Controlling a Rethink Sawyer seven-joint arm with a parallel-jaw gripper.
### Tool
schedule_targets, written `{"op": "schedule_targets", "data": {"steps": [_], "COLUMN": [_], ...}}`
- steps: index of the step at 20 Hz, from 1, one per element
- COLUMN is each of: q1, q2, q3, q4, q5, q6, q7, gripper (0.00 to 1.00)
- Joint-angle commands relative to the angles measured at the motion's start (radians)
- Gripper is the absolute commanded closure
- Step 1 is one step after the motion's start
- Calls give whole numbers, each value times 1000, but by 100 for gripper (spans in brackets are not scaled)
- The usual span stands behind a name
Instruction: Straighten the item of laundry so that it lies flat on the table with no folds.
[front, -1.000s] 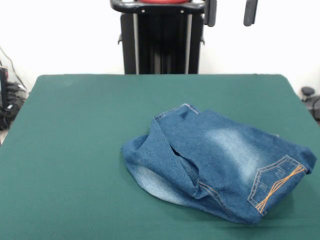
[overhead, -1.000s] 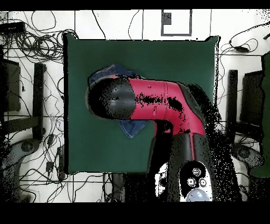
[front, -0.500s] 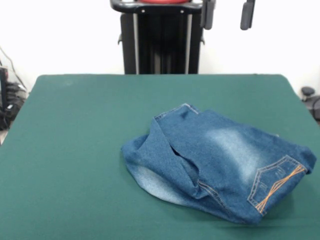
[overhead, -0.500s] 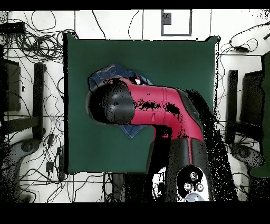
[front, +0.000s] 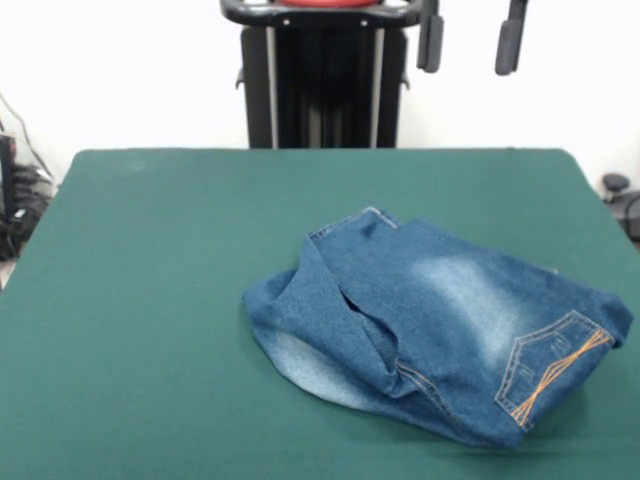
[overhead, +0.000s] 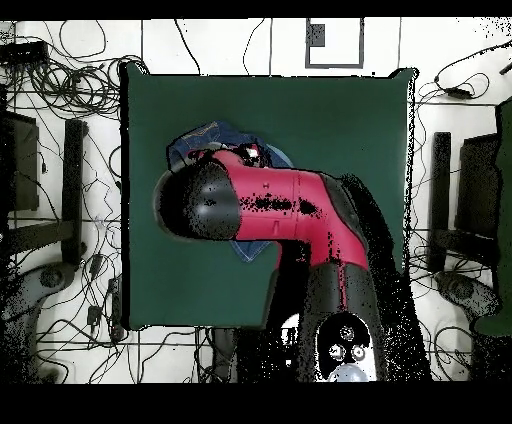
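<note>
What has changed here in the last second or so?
The hand, open and empty high above the jeans, came a little lower and shifted right in the front view. Overhead, the arm swung slightly. The jeans stayed crumpled and untouched on the table.

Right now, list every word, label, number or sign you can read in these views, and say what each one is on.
None can be read.
The jeans carry only orange embroidery on the back pocket, a pattern, not letters.
The table bears no marking.
The arm shows no legible label.
The end effector carries no legible text.
</note>
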Motion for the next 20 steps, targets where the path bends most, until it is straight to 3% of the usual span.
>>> {"op": "schedule_targets", "data": {"steps": [1, 11, 20], "q1": [59, 86, 94], "q2": [111, 138, 133], "q3": [-26, -68, -90], "q4": [156, 202, 237], "q5": [-19, -5, 2], "q6": [-95, -205, -228], "q7": [257, 256, 237], "gripper": [0, 0, 0]}}
